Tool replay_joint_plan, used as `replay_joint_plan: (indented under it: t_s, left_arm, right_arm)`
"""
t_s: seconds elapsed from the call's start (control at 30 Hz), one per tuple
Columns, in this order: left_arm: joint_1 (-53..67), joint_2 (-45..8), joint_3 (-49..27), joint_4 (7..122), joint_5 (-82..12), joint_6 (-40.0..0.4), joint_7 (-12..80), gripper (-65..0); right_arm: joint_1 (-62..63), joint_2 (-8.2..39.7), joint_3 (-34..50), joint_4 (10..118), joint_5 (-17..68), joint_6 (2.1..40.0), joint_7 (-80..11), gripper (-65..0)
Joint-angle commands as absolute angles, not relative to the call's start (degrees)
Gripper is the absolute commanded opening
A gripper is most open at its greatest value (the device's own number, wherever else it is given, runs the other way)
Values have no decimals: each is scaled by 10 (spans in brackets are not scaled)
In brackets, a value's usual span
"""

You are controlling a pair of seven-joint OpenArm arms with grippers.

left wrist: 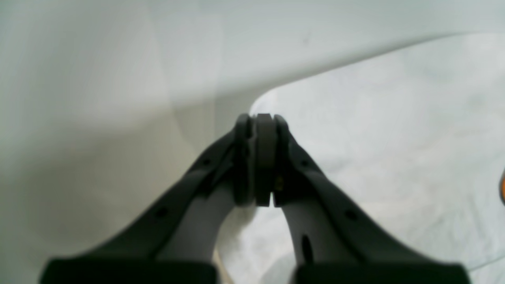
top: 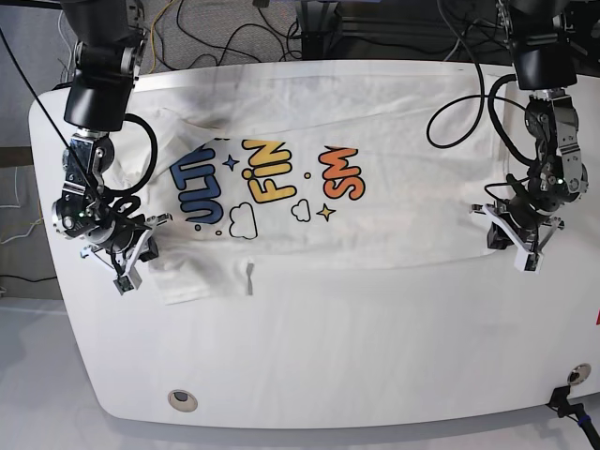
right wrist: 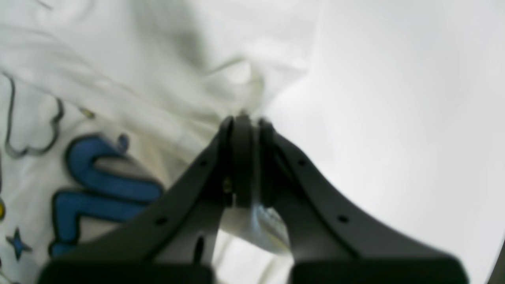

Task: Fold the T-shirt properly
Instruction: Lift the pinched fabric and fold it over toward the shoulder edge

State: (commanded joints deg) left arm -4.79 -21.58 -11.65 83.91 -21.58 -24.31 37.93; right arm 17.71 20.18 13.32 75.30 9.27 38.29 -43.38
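T-shirt flat on table, print up; both end effectors low at its near corners.

Left wrist view: the left end effector (left wrist: 265, 118) has its jaws pressed together; the T-shirt (left wrist: 394, 150) edge lies just ahead and to its right, and whether cloth is pinched cannot be told. Right wrist view: the right end effector (right wrist: 245, 120) is closed on a bunched fold of the shirt, cloth visible between the jaws, blue lettering (right wrist: 98, 185) to its left. Base view: the shirt's long axis runs across the table (top: 309, 375); each arm stands at one end, equally near, the body lying inward and beyond them.
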Motion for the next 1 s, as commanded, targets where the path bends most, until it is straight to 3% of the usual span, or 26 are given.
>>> replay_joint_plan:
  t_s: [0.2, 0.43, 0.87, 1.0]
  left_arm:
    - [8, -246, -120, 893, -216, -306, 379, -650]
    - [81, -257, -163, 953, -216, -343, 379, -650]
    - [167, -277, -211, 1004, -216, -344, 379, -650]
    - [201, -290, -210, 1022, -216, -344, 379, -650]
  right_arm:
    - [109, 202, 134, 858, 93, 382, -496, -650]
    - [37, 202, 134, 948, 90, 382, -514, -650]
    - [-38, 206, 192, 956, 91, 385, -516, -650]
    - [-58, 204, 192, 981, 90, 385, -561, -650]
